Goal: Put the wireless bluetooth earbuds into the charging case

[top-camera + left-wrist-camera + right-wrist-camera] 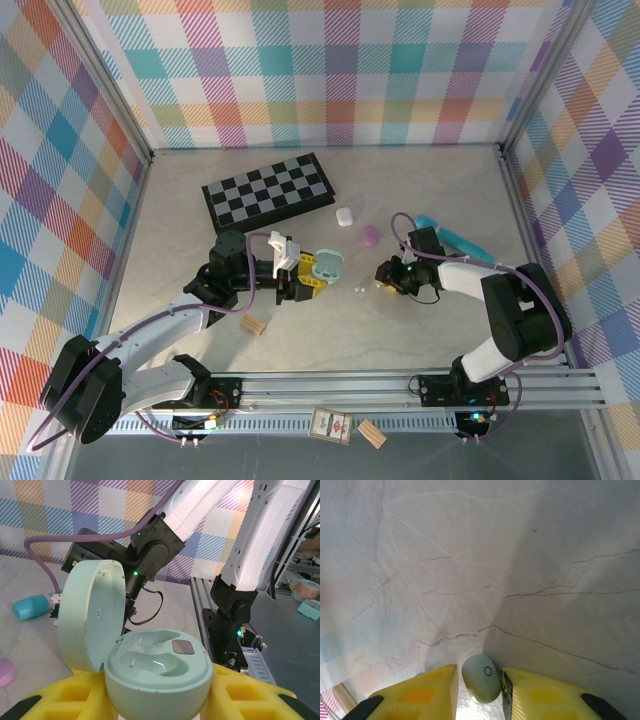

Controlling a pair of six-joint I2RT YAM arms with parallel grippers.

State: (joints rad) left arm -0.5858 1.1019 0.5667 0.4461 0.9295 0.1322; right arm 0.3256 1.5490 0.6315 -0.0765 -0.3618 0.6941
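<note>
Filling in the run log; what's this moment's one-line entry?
left fingers: hold open mint charging case | right fingers: straddle pale earbud | case wells: both empty

Pastel plaid walls (330, 70) around pale marbled tabletop (440, 180)

The pale, marble-veined table (180, 230) carries a folded black-and-white chessboard (268, 190) at 11 o'clock from its middle. A white pebble-like case (345, 216) lies at 12 o'clock, with a purple pebble-like case (370, 235) just beside it at 1 o'clock. A teal tube (455, 238) lies at 2 o'clock, two tiny white earbuds (358, 290) sit close together near the middle at 5 o'clock, and a tan wooden block (254, 325) rests at 8 o'clock.
</note>
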